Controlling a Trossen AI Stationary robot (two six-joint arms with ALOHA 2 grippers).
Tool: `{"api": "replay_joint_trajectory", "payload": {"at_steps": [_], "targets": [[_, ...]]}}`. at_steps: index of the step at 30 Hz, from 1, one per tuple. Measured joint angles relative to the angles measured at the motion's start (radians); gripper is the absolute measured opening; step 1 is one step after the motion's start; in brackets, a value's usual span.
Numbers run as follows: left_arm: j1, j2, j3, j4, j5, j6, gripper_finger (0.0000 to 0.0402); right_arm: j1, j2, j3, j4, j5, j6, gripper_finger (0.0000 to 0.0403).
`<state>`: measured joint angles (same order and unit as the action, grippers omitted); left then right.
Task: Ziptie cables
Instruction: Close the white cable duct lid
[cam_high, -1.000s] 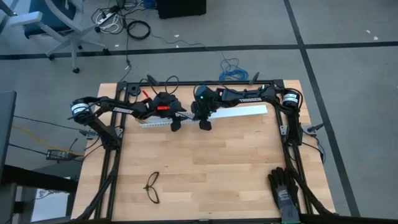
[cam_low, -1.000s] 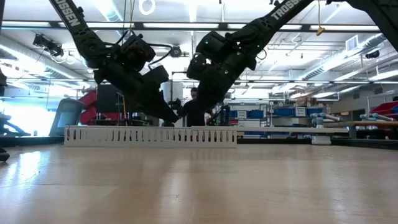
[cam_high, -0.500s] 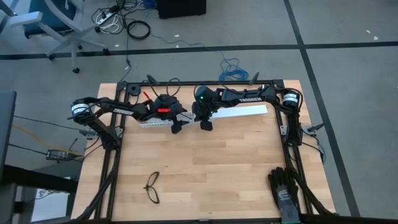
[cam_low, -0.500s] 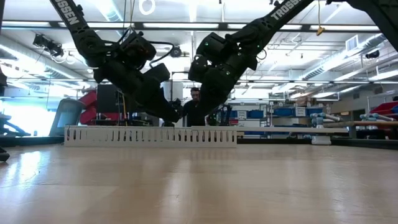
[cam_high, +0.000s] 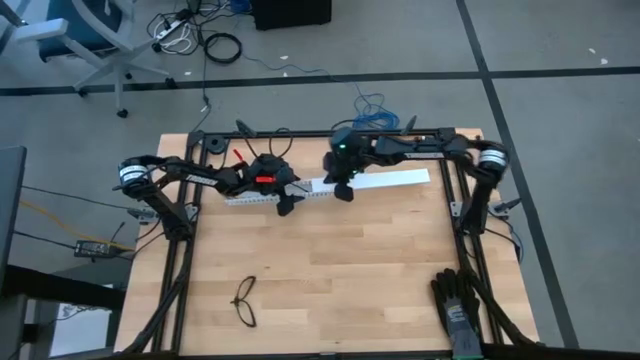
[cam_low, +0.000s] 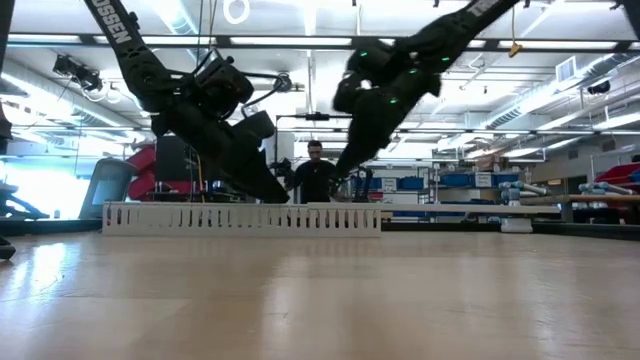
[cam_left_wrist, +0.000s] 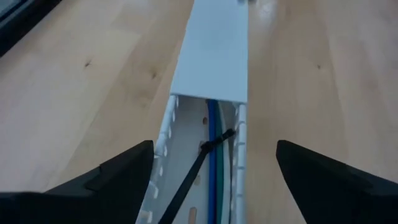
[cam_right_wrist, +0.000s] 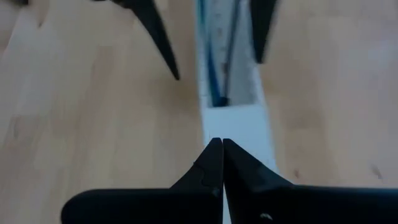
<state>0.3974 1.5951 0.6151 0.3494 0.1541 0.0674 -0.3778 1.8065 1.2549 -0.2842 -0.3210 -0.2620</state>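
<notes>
High view: slotted white cable duct (cam_high: 262, 197) lies across the far part of the bench (cam_high: 330, 270); a flat white cover strip (cam_high: 385, 179) continues it toward the right arm's side. Left gripper (cam_high: 284, 203) sits at the duct's open end, just beside where the cover begins. Right gripper (cam_high: 343, 190) hangs over the cover, near the same junction. Black glasses (cam_high: 245, 300) and a dark glove (cam_high: 457, 303) lie well apart from the duct, at the near edge; neither matters here.

Low view: duct (cam_low: 242, 218) stands as a comb-like wall; both arms slope down behind it. A person stands in the room beyond.

Left wrist view: left fingers (cam_left_wrist: 112, 174) spread wide either side of the duct, holding nothing. Inside the duct, the cables (cam_left_wrist: 213, 155) show as blue and green strands running under the cover (cam_left_wrist: 213, 53). The ziptie (cam_left_wrist: 199, 171), thin and dark, crosses the cables on a slant, one end at the duct's slotted wall.

Right wrist view: right fingers (cam_right_wrist: 212, 163) pressed together, empty, above the cover; cables (cam_right_wrist: 214, 62) visible in the duct beyond.

Step, as judged: ziptie released in the duct, not cinched. Next move prob. needs one gripper to re-take the tie's free end w/o snagging wall slots.
</notes>
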Motion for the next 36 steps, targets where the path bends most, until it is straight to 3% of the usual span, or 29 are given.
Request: {"api": "replay_joint_trajectory", "payload": {"at_steps": [7,12,19,26,36], "targets": [[-0.013,0.002,0.0,0.051,0.001,0.01,0.0351,-0.016,-0.197,-0.339,0.401,0.077,0.17,0.0],[-0.013,0.014,0.0,0.051,-0.003,0.031,0.0351,0.001,-0.218,-0.45,0.646,0.129,0.217,0.0],[-0.013,0.058,0.007,0.069,-0.044,0.058,0.0351,0.004,-0.091,-0.392,0.648,0.1,0.212,0.0],[-0.013,0.083,0.007,0.083,-0.052,0.059,0.0349,0.006,-0.076,-0.386,0.648,0.088,0.216,0.0],[-0.013,0.09,0.006,0.101,-0.051,0.062,0.0296,0.009,-0.025,-0.387,0.617,0.081,0.216,0.0]]}}
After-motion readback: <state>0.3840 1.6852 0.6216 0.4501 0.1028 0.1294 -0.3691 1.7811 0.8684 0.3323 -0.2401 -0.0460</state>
